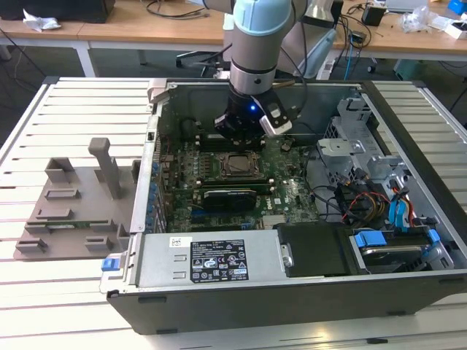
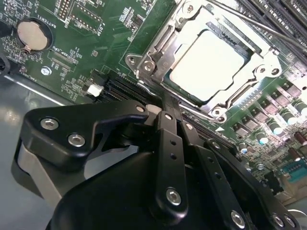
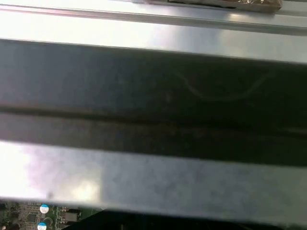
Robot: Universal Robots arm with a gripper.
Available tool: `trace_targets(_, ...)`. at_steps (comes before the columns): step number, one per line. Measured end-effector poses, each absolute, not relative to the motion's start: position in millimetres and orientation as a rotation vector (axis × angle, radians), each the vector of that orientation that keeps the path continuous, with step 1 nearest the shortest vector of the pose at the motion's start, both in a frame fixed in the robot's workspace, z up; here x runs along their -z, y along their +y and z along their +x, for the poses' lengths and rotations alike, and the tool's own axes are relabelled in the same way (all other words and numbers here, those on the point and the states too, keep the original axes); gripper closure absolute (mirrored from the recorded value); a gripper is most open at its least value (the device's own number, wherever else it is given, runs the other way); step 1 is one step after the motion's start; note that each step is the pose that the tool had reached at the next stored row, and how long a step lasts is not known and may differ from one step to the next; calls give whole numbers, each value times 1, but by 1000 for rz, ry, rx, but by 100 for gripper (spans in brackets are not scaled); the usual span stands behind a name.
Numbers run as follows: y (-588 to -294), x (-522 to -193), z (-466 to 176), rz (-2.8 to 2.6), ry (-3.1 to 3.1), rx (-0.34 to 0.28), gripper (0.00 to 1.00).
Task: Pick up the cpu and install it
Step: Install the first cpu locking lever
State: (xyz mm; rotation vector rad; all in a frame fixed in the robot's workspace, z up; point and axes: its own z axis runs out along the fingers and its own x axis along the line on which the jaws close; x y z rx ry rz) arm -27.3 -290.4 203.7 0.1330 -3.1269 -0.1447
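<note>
Silvery-grey and flat, the cpu [image 2: 207, 64] sits inside the metal socket frame [image 2: 268, 67] in the upper right of the second wrist view, its top flush within the frame's opening — one chip, one socket. In the exterior view the socket [image 1: 241, 166] lies at the centre of the green motherboard [image 1: 292, 195], just below the gripper [image 1: 241, 125] that hangs over it inside the open computer case [image 1: 408, 240].

Judged from how things lie, the picking up is done and the chip is already set in place; the step in hand looks like the end of the install, with the gripper near the socket's edge. In the second wrist view the black fingers [image 2: 168, 143] come together to a narrow tip at the frame's lower corner and appear pressed together with nothing between them. Whether the tip touches the frame cannot be told.

A clean finish would call for a straight lift clear of the frame and the nearby components.

Also countable: one round coin cell [image 2: 33, 34] at the upper left of the second wrist view, and one grey fixture tray [image 1: 76, 211] on the slatted table [image 1: 44, 306] at the exterior view's left.
</note>
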Motion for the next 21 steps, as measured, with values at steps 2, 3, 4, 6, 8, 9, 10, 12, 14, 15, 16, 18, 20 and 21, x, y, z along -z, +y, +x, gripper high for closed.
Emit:
trace_targets(2,-293,-204,-27,133,-3127,145,89)
trace_targets(3,-293,-204,-27,133,-3127,145,89)
trace_targets(4,-294,-203,-27,133,-3127,145,89)
trace_targets(6,-294,-202,-25,133,-3126,141,89)
trace_targets(8,-294,-200,-23,133,-3127,139,89)
trace_targets(9,-293,-200,-22,133,-3127,139,89)
trace_targets(10,-292,-199,-21,133,-3127,140,89)
trace_targets(12,-290,-199,-21,134,-3127,139,89)
trace_targets(14,-290,-202,-21,133,-3128,139,89)
trace_targets(15,-290,-209,-21,133,-3129,127,89)
trace_targets(16,-291,-212,-21,133,-3129,117,89)
trace_targets(18,-292,-213,-21,133,-3129,82,89)
trace_targets(20,-296,-213,-21,133,-3129,11,89)
trace_targets(21,-297,-213,-21,133,-3128,-9,89)
